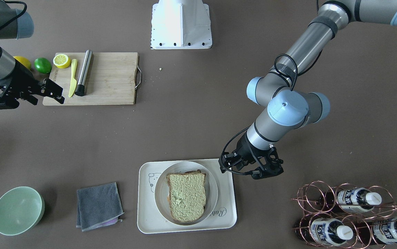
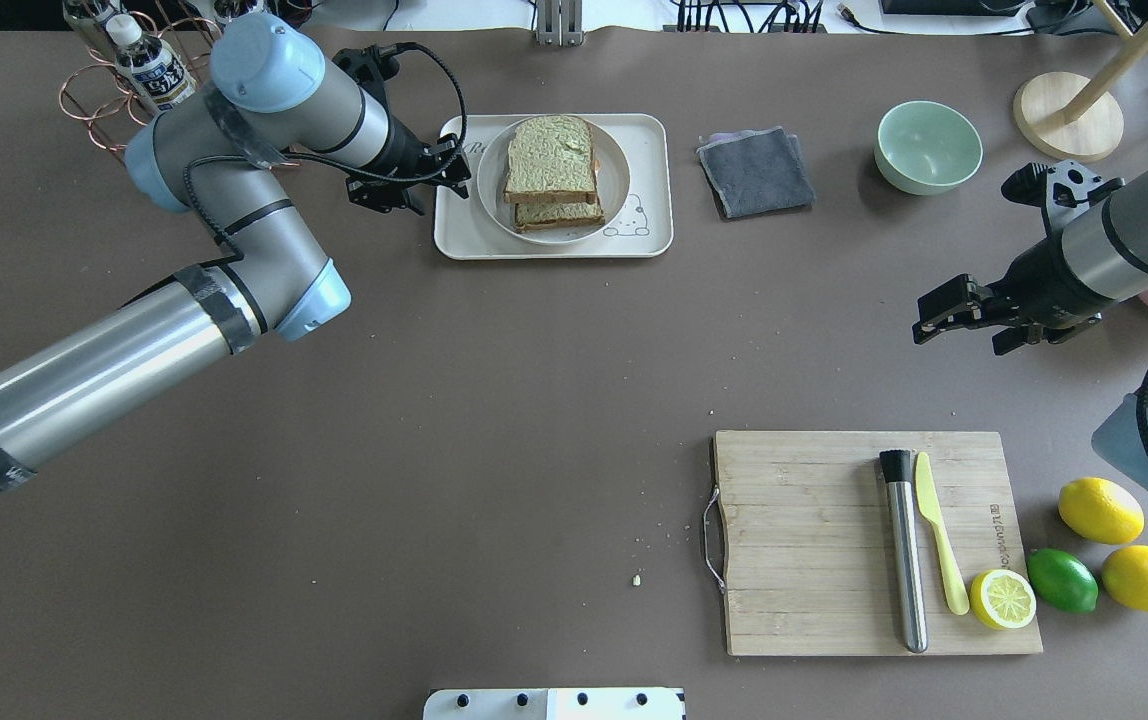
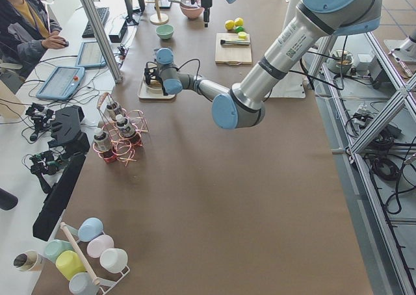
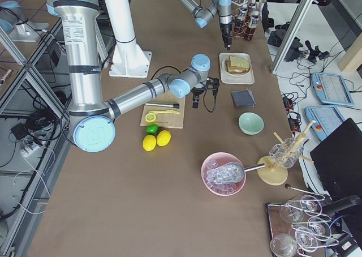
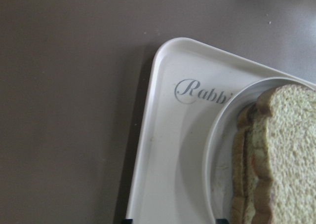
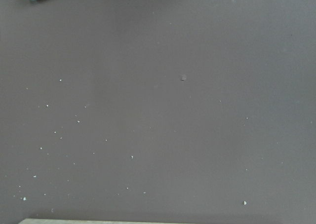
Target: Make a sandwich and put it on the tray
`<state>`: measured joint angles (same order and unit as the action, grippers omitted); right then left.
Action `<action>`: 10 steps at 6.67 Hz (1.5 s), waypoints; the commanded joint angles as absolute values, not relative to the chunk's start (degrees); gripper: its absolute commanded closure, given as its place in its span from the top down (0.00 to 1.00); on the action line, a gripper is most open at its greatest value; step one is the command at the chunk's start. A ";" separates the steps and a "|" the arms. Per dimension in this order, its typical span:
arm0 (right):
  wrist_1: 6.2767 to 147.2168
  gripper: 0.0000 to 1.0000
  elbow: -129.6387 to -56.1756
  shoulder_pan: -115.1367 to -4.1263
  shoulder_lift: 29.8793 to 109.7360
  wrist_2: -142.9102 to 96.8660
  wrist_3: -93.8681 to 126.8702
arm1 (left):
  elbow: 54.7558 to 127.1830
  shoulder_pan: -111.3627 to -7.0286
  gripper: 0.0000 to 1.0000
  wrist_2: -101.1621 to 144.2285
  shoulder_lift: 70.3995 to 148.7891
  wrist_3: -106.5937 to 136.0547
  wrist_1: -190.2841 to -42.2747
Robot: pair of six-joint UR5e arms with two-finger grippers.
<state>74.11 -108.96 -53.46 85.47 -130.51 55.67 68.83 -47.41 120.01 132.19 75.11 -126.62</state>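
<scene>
On the round plate [image 1: 159, 197] inside the tray [image 1: 146, 215], the sandwich [image 1: 186, 197] sits assembled, so the left gripper [image 1: 243, 168] hangs just beside the tray's edge, jaws apart and empty, while the right gripper [image 1: 55, 93], seemingly parted too, idles near the cutting board [image 1: 112, 79].

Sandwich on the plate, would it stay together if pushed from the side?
Probably not: the sandwich is loose stacked slices, visibly offset in the overhead view, so the top slice would likely slide. Its porous bread probably squashes easily.
</scene>
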 commanded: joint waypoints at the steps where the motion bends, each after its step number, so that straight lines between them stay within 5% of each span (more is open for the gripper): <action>1: 74.27 1.00 -108.99 -54.40 85.78 -130.78 54.85 | 92.52 -50.95 0.64 121.02 119.16 57.93 -103.92; 4: 74.71 1.00 -107.67 -58.78 88.57 -130.78 45.21 | 111.32 -59.28 0.65 120.93 105.09 31.21 -84.74; 5: 74.88 1.00 -106.80 -61.41 90.51 -130.78 39.26 | 112.66 -65.68 0.73 121.02 99.29 19.11 -84.64; 10: 93.20 1.00 -105.91 -81.43 95.27 -130.35 0.00 | 106.01 -87.60 0.80 129.88 86.59 -17.03 -79.80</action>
<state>87.83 -106.05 -76.22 94.83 -130.67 9.84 107.49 -84.08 127.69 89.05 -12.42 -79.91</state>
